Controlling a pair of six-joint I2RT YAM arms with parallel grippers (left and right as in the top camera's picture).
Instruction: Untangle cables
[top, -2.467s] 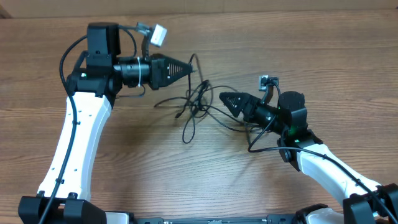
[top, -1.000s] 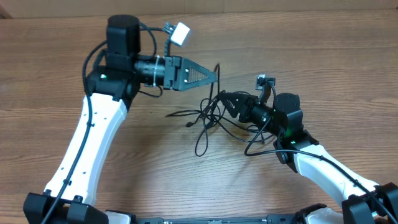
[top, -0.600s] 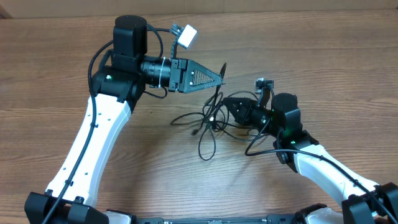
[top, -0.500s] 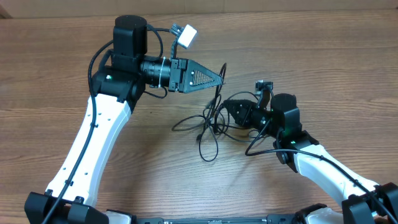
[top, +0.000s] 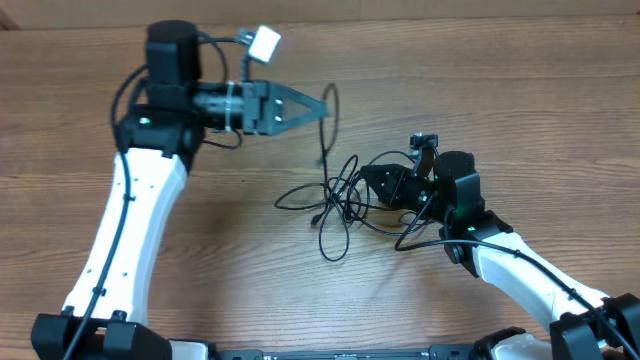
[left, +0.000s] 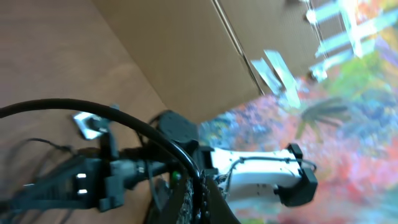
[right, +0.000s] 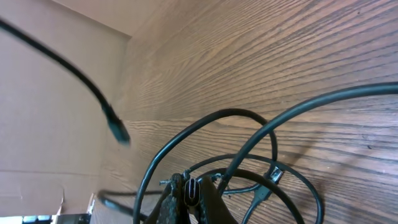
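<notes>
The cables (top: 340, 190) lie in a loose tangle on the wooden counter (top: 520, 90), about midway between its left and right edges. One long loop sags toward the near edge, and a thin tail runs out toward the left edge.

The right fingers (top: 368, 181) are closed on the right side of this tangle, low over the wood. In the right wrist view the fingers (right: 166, 205) sit pressed together at the bottom of the picture. Thin cords are pinched between them, and several loops arch out over the grain.

The left fingers (top: 310, 104) reach in from the far left part of the counter. They are closed too, their tips pinching a separate strand (top: 332, 120). The strand curves up over the tips and then drops toward the far side of the tangle. Its plug end (right: 118, 132) hangs in the air, clear of the loops below, as the right wrist view shows against the cardboard panel (right: 50, 81) along the far edge.

The left wrist view is blurred. The pinched black strand sweeps across the front, and the right arm (left: 261, 177) lies beyond it.
</notes>
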